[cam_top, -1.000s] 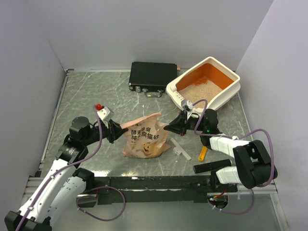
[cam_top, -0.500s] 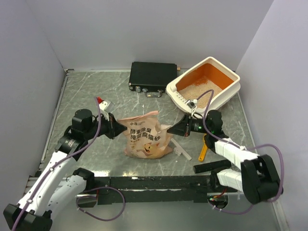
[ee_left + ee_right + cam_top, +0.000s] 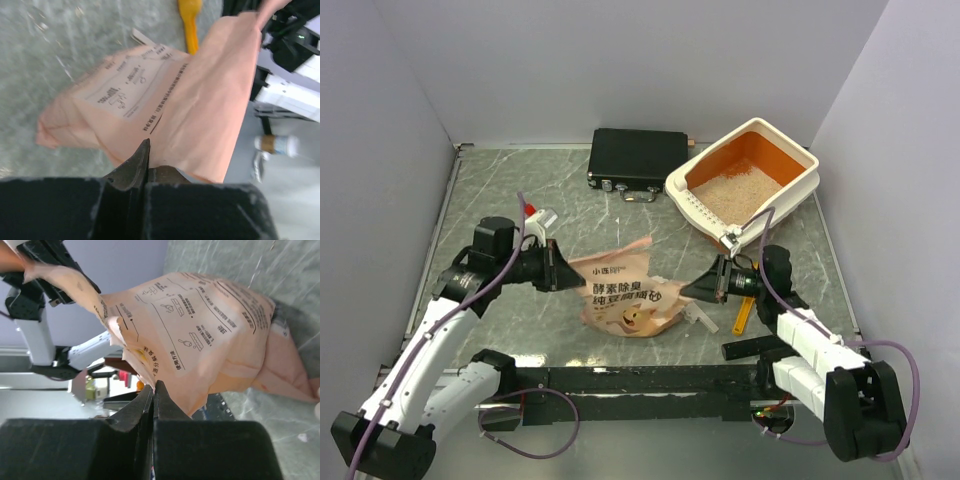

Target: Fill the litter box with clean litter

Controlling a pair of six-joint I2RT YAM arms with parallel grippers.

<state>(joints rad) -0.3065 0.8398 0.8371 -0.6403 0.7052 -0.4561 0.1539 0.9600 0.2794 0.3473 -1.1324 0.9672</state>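
The litter box point(image 3: 792, 194), cream outside and orange inside, stands at the back right with its grille end toward me. Beige clean litter point(image 3: 734, 196) covers part of its floor. A crumpled orange-brown paper bag point(image 3: 621, 296) hangs low between both arms. My left gripper point(image 3: 563, 271) is shut on the bag's left edge point(image 3: 200, 100), its fingertips point(image 3: 146, 143) pinching the paper. My right gripper point(image 3: 688, 291) is shut on the bag's right torn edge point(image 3: 200, 330), the tips point(image 3: 157, 385) closed on it.
A flat black case point(image 3: 638, 157) lies at the back, left of the litter box. A yellow-orange scoop point(image 3: 742, 317) and a white strip point(image 3: 699, 318) lie on the table near my right arm. Grey walls close in both sides.
The left gripper has closed on the bag's edge. Both grippers and the bag have come nearer to me, the right one drawing away from the litter box.
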